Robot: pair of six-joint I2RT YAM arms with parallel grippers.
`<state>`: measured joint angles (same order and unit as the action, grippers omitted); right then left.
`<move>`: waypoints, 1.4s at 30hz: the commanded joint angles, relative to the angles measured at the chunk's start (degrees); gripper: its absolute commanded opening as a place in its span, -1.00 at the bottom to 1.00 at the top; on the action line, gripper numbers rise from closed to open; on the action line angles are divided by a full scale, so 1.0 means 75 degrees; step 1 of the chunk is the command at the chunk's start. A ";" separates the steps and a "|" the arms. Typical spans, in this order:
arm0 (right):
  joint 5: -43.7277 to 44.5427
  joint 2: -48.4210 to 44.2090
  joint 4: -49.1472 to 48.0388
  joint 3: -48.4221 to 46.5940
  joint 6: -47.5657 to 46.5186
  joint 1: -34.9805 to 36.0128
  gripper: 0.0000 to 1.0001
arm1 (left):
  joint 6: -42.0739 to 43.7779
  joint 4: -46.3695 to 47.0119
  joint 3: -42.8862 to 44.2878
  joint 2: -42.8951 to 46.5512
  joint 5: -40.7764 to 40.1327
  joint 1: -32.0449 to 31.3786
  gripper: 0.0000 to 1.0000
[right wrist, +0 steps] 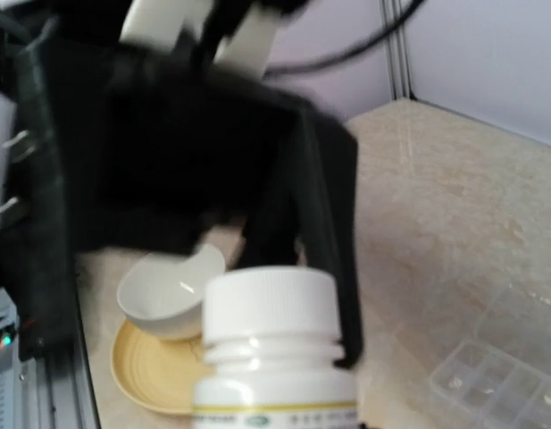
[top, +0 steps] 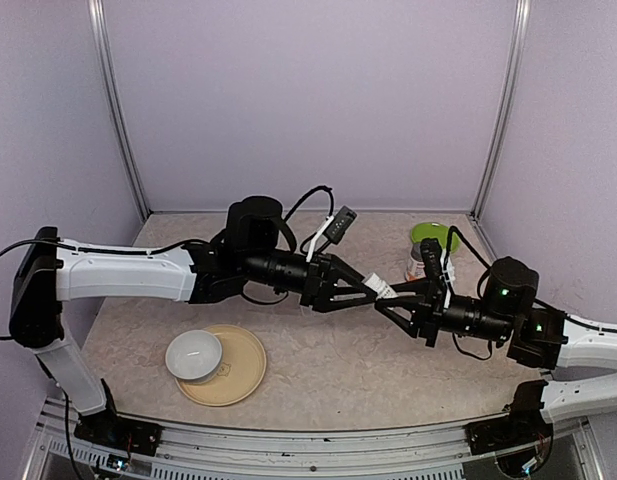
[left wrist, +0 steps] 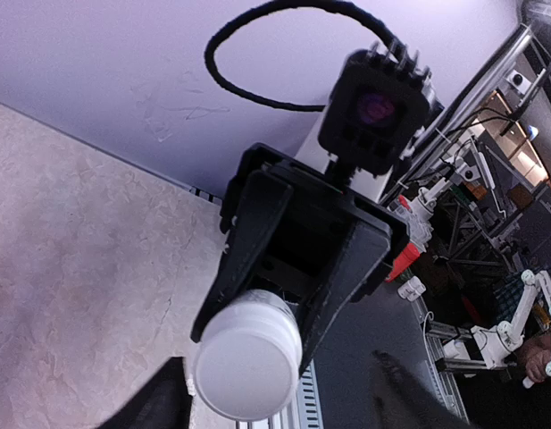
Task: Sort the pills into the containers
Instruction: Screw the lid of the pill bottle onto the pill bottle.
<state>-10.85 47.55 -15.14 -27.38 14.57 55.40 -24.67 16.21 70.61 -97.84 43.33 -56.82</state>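
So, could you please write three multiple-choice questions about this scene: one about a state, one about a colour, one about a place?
1. The right gripper is:
A. open and empty
B. shut on the bottle
C. out of every view

2. The bottle's cap is:
A. green
B. white
C. orange

3. The bowl sits:
A. on the plate
B. on top of the bottle
C. in the right gripper

Answers:
1 B, the left wrist view shows its fingers clasping the bottle.
2 B, the right wrist view shows a white cap.
3 A, the top view shows the bowl on the plate's left part.
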 commanded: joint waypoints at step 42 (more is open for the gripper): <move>0.1222 0.1279 -0.0414 -0.0722 -0.0593 0.0087 -1.00 | -0.2150 0.0683 -0.0041 0.0377 -0.2440 -0.0475 0.98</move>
<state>-2.68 55.79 -16.97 -30.50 11.07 55.44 -40.27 18.39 68.82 -94.70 22.22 -59.92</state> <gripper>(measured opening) 0.314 0.989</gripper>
